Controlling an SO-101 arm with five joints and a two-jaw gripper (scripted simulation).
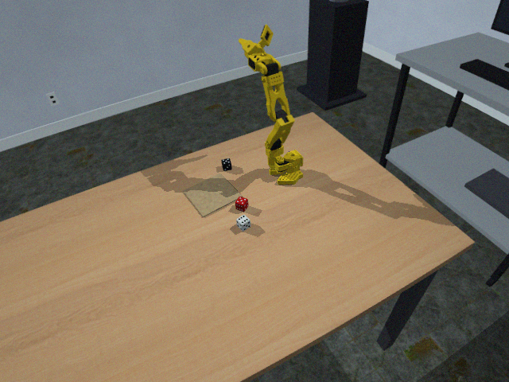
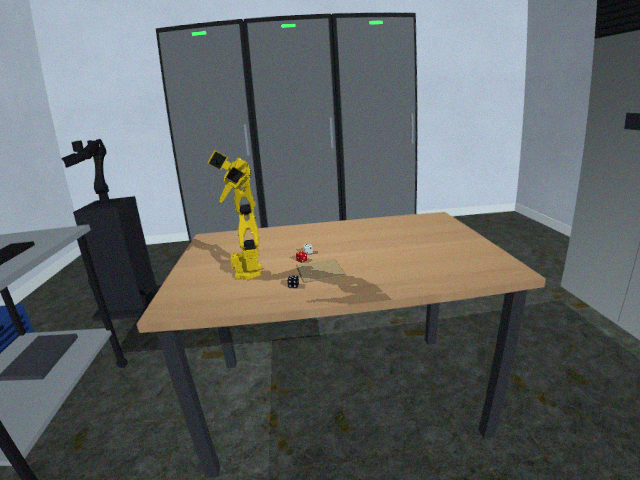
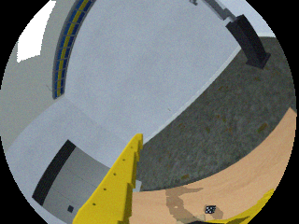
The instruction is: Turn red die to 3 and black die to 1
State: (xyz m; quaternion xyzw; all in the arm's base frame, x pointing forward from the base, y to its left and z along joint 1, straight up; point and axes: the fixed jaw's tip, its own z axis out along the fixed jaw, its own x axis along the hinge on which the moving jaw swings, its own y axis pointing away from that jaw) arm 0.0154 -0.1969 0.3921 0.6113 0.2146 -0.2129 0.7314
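Observation:
A thin tan mat (image 1: 211,192) lies flat on the wooden table, also seen in the exterior view (image 2: 321,269). The red die (image 1: 241,203) (image 2: 301,256) sits on the table just off the mat's right corner. The black die (image 1: 226,164) (image 2: 293,281) sits on the table beyond the mat's far corner and shows small in the wrist view (image 3: 212,211). The white die (image 1: 243,222) (image 2: 308,248) lies on the table near the red one, apart from it. My gripper (image 1: 254,40) is open and empty, raised high above the arm's base, far above the dice (image 2: 223,178).
The yellow arm base (image 1: 287,168) stands on the table right of the mat. A dark pedestal (image 1: 335,49) stands on the floor behind the table. Grey shelves (image 1: 456,123) stand to the right. Grey cabinets (image 2: 289,118) line the wall.

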